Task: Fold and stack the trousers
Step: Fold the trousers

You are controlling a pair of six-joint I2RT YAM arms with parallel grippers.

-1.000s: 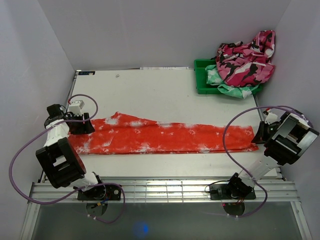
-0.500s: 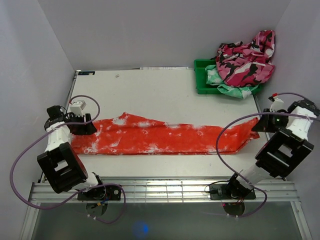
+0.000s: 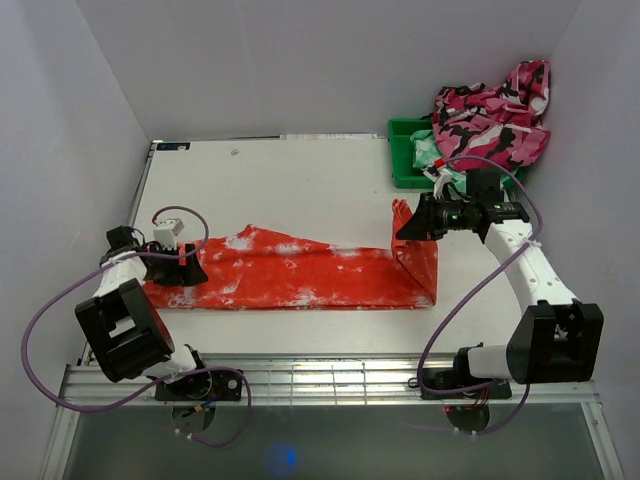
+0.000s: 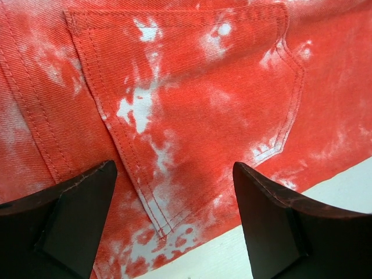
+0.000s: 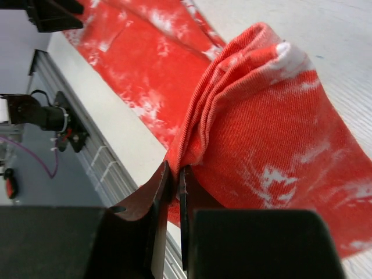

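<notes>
Presently we find the trousers [image 3: 290,280] lying lengthwise on the surface [image 3: 300,190], their leg end raised and pinched in the closed right end effector [image 3: 405,226]. The left end effector [image 3: 187,262] stands wide apart over the waist, gripping nothing. We judge the first fold incomplete, stacking outstanding.

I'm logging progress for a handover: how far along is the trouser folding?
Early. Done: the trousers lie spread lengthwise on the table. In hand: the right pincer, shut on the leg ends, holds them raised so the cloth doubles back; the left pincer hangs open over the back pocket at the waist end. Left: laying that first fold down, any further folds, and stacking.
</notes>
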